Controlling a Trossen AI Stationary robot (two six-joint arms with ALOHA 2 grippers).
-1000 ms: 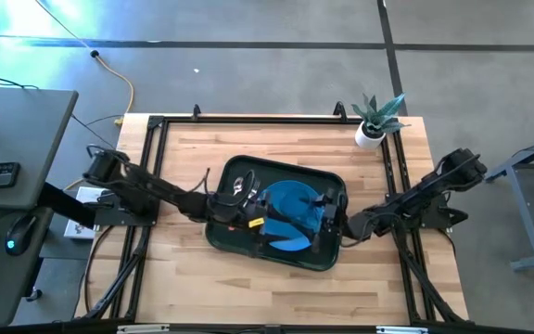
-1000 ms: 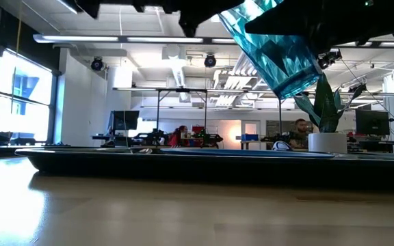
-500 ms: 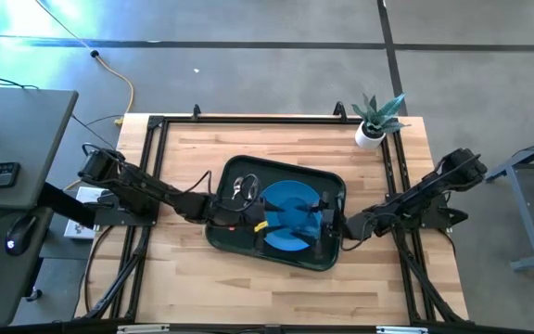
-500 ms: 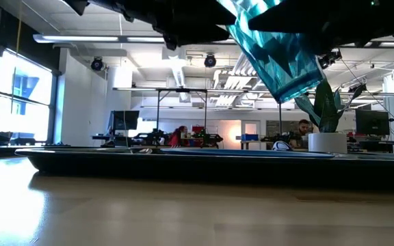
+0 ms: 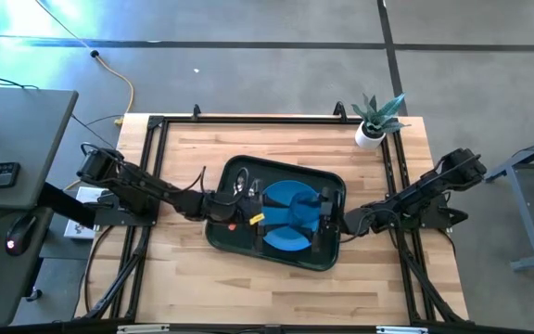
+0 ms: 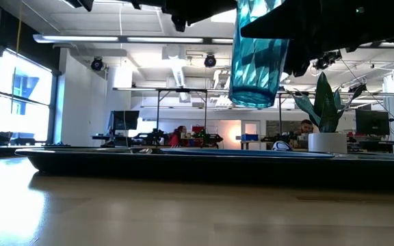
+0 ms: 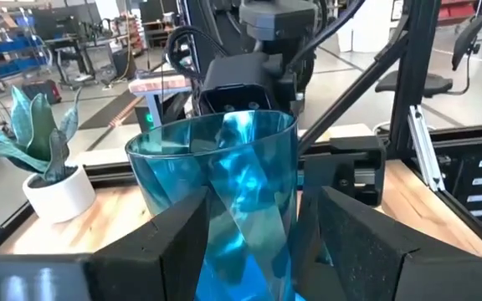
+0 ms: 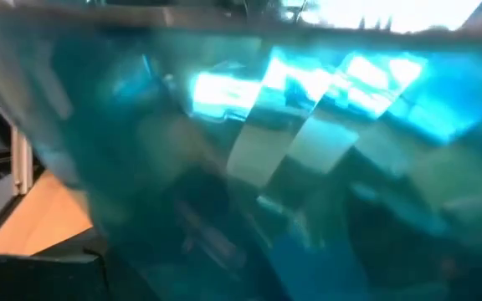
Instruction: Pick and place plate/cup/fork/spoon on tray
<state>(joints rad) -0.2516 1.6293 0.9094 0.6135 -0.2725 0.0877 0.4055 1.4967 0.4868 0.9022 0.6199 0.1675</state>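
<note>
The big light wooden counter (image 5: 276, 278) with its black metal frame held everything. On the middle of it sat the large dark green-black tray (image 5: 225, 237) with rounded corners and a raised rim. Inside the tray lay the round flat bright blue plate (image 5: 284, 232), toward the right side.

Two dark robot arms reached over the tray. The left arm came in from the left, and its left pincer (image 5: 233, 206) sat over the tray's left part. In the left wrist view its two dark fingers (image 7: 153, 251) stood apart, with nothing clamped between them, though the cup showed just past them. The right arm came in from the right, and its right pincer (image 5: 325, 215) was over the plate's right side. Its fingers were spread wide around the cup, gripping it.

The small see-through teal-blue cup (image 6: 257, 51) hung upright in the air, above the tray and not touching it. In the right wrist view the cup (image 8: 241, 159) filled almost the whole picture.

At the far right corner of the counter stood a small white pot with a green plant (image 5: 372, 125), well apart from the tray.

On the tray's left part, just beside the plate, a silver metal piece (image 5: 241, 181) showed. Whether it was the fork or the spoon could not be told.
</note>
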